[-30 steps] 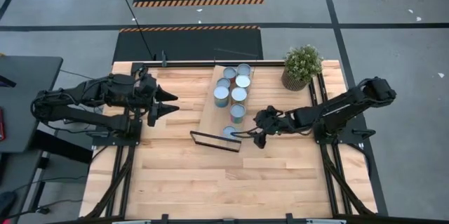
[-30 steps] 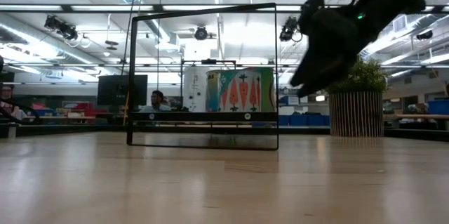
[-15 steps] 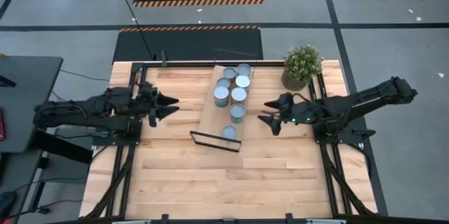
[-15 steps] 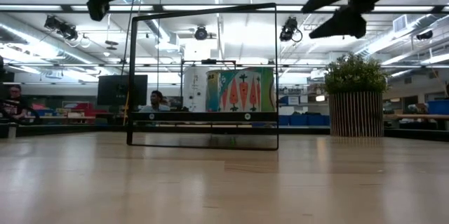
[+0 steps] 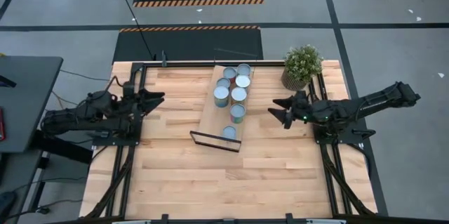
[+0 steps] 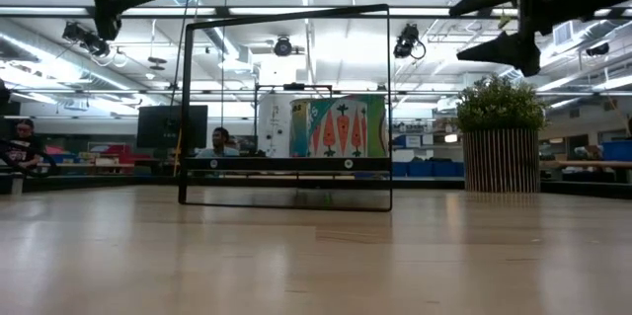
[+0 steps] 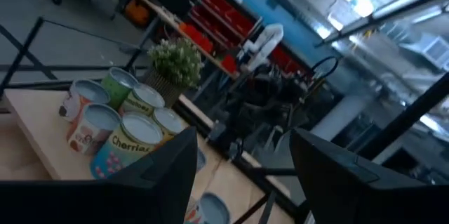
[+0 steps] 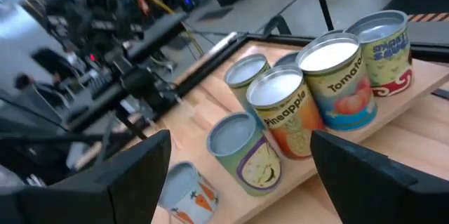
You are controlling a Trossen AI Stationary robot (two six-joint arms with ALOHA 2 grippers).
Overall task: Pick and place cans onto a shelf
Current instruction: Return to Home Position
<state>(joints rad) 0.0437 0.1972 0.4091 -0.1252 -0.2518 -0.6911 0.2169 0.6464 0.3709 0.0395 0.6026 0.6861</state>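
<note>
Several cans [image 5: 235,92] stand upright on the light-wood shelf [image 5: 210,115], which lies on the table with its black frame [image 5: 215,141] at the near end. One can [image 5: 229,133] stands just behind the frame. The cans also show in the left wrist view [image 7: 119,129] and the right wrist view [image 8: 309,112]. My left gripper [image 5: 160,97] is open and empty, raised at the table's left edge. My right gripper [image 5: 275,110] is open and empty, raised to the right of the shelf.
A potted green plant [image 5: 302,66] stands at the table's far right corner, just behind my right arm. Bare tabletop [image 5: 224,182] lies on the near side of the frame.
My right gripper has drawn back from the can by the frame toward the table's right edge and risen, with nothing in it. My left gripper has drawn back toward the table's left edge and come down a little. The cans have stayed in place.
</note>
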